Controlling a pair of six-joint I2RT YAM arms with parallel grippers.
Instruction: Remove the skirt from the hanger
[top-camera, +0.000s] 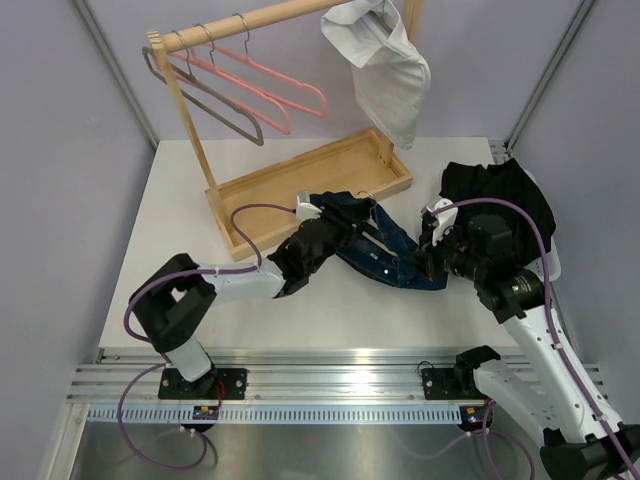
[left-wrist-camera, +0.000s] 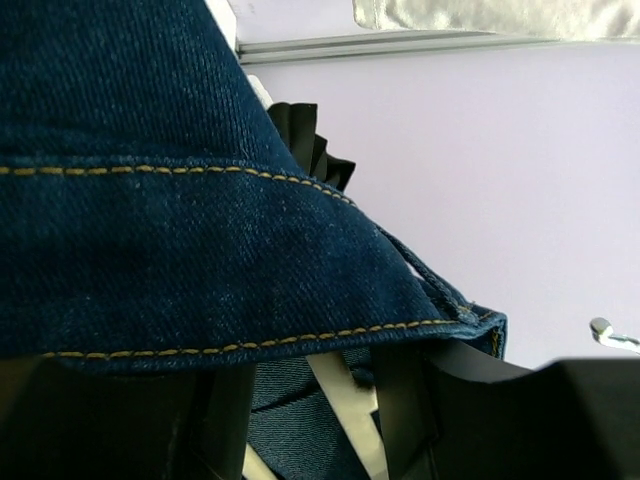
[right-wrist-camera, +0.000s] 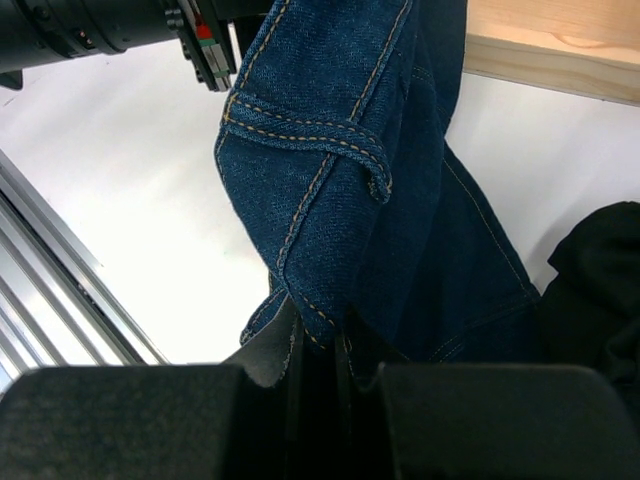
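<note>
While the right tool (right-wrist-camera: 320, 352) pinches stitched denim skirt (right-wrist-camera: 330, 200), the left tool (top-camera: 328, 231) is unclear.

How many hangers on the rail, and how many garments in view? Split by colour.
grey hanger: 1
pink hangers: 2
denim skirt: 1
black garment: 1
pale garment: 1
Total: 6

Pale lilac walls (top-camera: 60, 150) enclose a white table (top-camera: 170, 230) bearing a wooden clothes rack (top-camera: 300, 175).
</note>
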